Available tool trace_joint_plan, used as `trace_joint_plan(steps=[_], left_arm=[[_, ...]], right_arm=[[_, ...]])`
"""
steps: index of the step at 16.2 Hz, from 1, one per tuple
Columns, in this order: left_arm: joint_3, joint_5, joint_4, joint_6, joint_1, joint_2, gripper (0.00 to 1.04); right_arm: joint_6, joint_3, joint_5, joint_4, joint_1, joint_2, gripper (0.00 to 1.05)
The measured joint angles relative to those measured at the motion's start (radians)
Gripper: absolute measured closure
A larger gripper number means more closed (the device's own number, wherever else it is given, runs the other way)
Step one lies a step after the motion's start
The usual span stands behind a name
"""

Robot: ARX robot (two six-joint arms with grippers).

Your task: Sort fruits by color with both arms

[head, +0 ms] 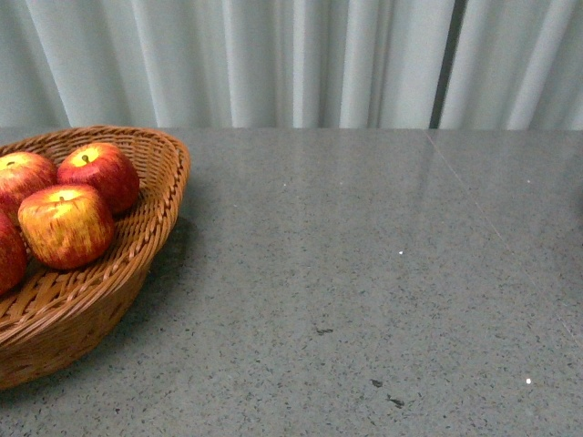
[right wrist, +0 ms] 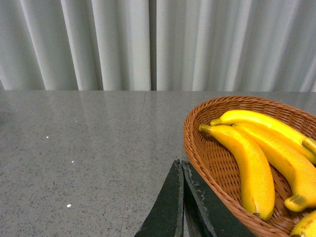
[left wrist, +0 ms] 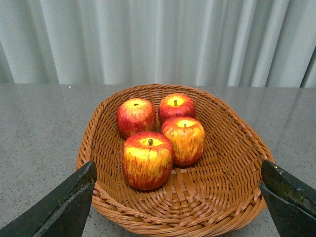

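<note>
1. Pale pleated curtain behind; grey speckled stone bench (head: 364, 273), glossy, bare across the middle of the front view.
2. Apples (left wrist: 148, 159): four, red streaked yellow, short stems, grouped in a woven wicker basket (left wrist: 232, 148) at the left edge of the front view. Likely firm, smooth, fairly light; judged best gripped across the widest girth, since waxy skin could slip.
3. Bananas (right wrist: 252, 168): yellow, curved, dark tips, lying side by side in a second wicker basket (right wrist: 197, 143) at the lower right of the right wrist view. Probably stiff; take mid-length across the narrow width.
4. Left claw (left wrist: 175, 197): released, jaws wide apart, holding nothing, near the apple basket.
5. Right claw (right wrist: 182, 197): clenched, jaws together, empty, beside the banana basket rim.
</note>
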Motion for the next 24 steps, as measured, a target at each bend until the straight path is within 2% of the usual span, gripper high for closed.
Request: trace_joint_plan(steps=[1, 2, 22, 23, 24], left_arm=[[0.000, 0.000, 0.000, 0.000, 0.000, 0.000, 0.07], [0.000, 0.000, -0.001, 0.000, 0.000, 0.000, 0.07], [0.000, 0.000, 0.000, 0.000, 0.000, 0.000, 0.07], [0.000, 0.000, 0.000, 0.000, 0.000, 0.000, 0.07], [0.000, 0.000, 0.000, 0.000, 0.000, 0.000, 0.07]], right_arm=[[0.000, -0.004, -0.002, -0.109, 0.000, -0.076, 1.03], [0.000, -0.019, 0.000, -0.135, 0.000, -0.144, 1.03], [0.003, -0.044, 0.000, -0.125, 0.000, -0.179, 1.03], [0.002, -0.044, 0.000, -0.125, 0.000, -0.179, 0.98], [0.003, -0.044, 0.000, -0.125, 0.000, -0.179, 0.85]])
